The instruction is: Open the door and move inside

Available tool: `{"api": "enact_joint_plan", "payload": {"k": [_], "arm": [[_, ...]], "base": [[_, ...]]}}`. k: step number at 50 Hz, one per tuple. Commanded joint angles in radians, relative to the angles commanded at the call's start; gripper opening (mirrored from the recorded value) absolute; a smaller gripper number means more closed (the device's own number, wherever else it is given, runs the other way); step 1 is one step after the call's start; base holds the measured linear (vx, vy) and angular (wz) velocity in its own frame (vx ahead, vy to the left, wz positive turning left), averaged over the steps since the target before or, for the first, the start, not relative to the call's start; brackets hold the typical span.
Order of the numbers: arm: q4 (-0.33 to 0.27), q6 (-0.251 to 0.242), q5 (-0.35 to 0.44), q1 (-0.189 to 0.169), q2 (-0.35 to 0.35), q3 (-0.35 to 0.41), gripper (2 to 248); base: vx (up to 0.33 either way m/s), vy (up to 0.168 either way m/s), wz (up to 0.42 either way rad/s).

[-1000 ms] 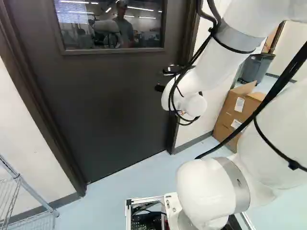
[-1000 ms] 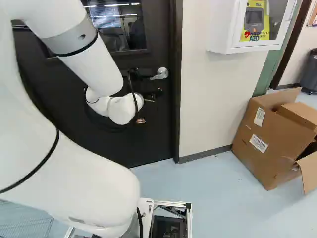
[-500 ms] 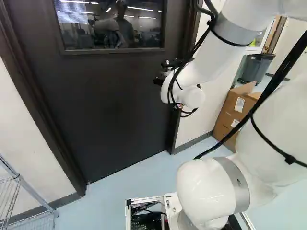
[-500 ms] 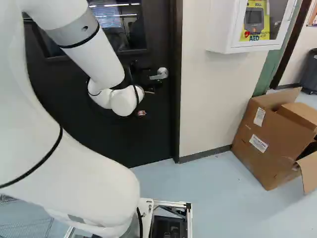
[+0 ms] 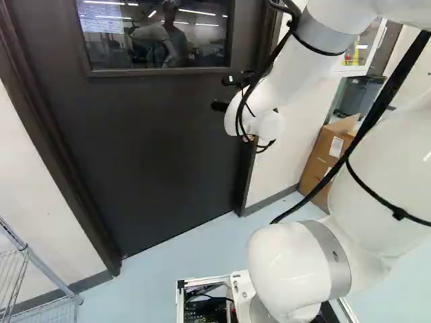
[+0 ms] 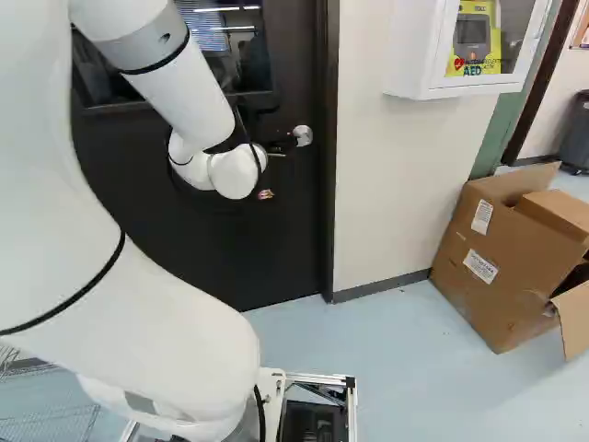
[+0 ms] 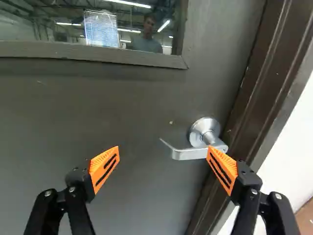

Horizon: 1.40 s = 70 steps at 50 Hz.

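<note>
Metal lever handle (image 7: 188,154) on dark door (image 7: 122,107), by the frame (image 7: 266,73), ahead of the hand (image 7: 163,149): likely sprung and stiff, smooth enough to slip, door probably heavy, best taken near the lever's free end and pressed down. Hand wide open, gripping nothing; one orange pad (image 7: 223,170) overlaps the lever's pivot end, contact can't be told.

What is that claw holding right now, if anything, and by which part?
Nothing is held: the gripper is open, its fingers wide apart, with the lever handle ahead, not clamped.
</note>
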Motion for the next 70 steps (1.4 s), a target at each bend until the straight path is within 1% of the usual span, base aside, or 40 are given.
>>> {"api": "enact_joint_plan", "payload": {"k": [9, 15, 31, 59, 70], "arm": [[-0.037, 0.0, 0.0, 0.0, -0.018, -0.035, 247], [-0.046, 0.0, 0.0, 0.001, -0.032, -0.051, 247], [-0.048, 0.0, 0.0, 0.005, -0.068, -0.085, 247], [-0.048, 0.0, 0.0, 0.014, -0.169, -0.126, 247], [-0.048, 0.0, 0.0, 0.015, -0.197, -0.13, 247]], "base": [[0.0, 0.0, 0.0], [0.0, 0.0, 0.0], [0.0, 0.0, 0.0], [0.0, 0.0, 0.0], [0.0, 0.0, 0.0]]}}
